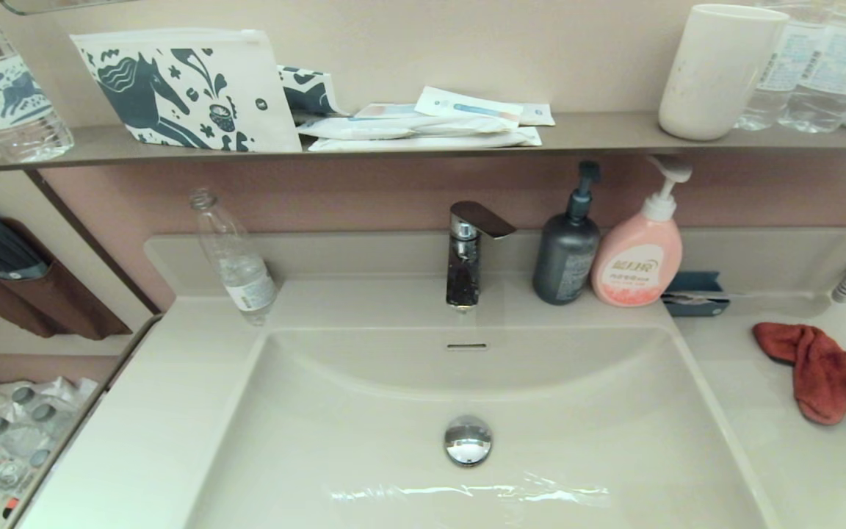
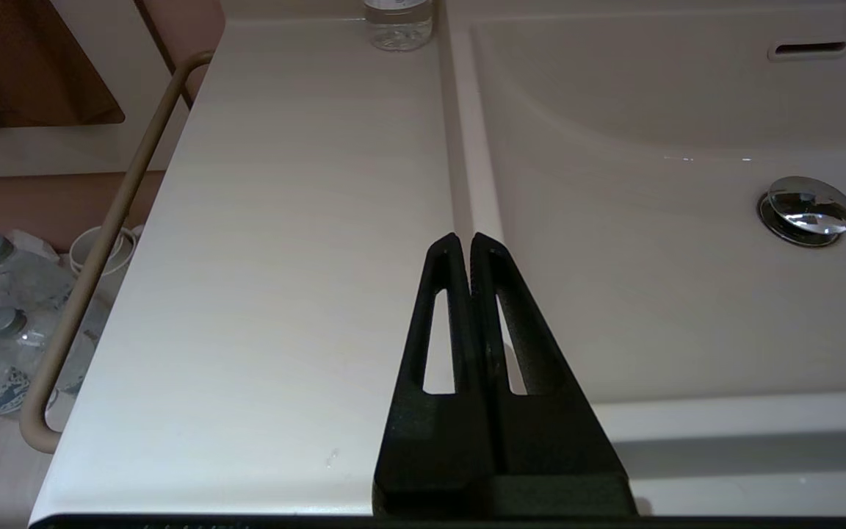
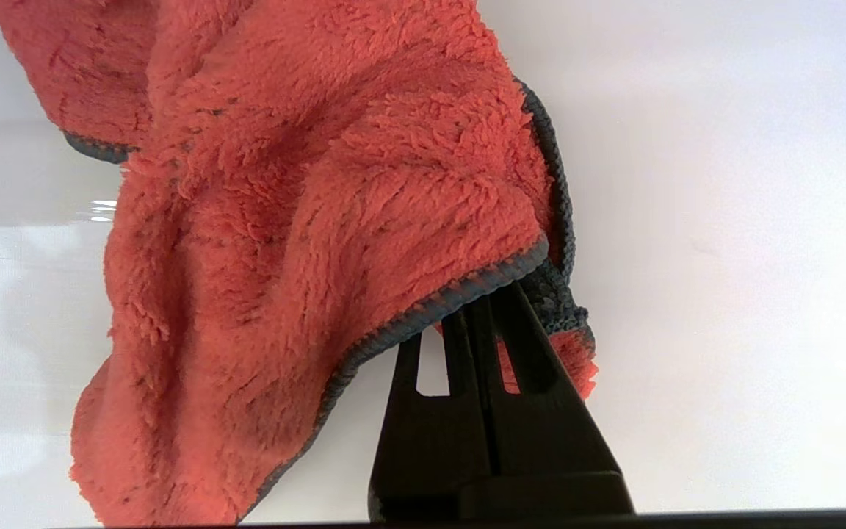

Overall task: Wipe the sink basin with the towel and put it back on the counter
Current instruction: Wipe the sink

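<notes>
Bathroom — sink basin (image 1: 364, 448), faucet (image 1: 467, 253), soap bottles (image 1: 637, 253).

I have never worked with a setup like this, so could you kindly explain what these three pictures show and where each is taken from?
This is a two-armed robot at a bathroom sink. The wide picture comes from a camera on its head, looking down at the basin, the tap and two soap bottles behind it. The other two come from cameras on its wrists. The left gripper is shut and empty, hovering over the basin's edge. The right gripper, at the far right of the counter, is shut on the edge of the orange-red towel, which lies crumpled on the counter.
</notes>
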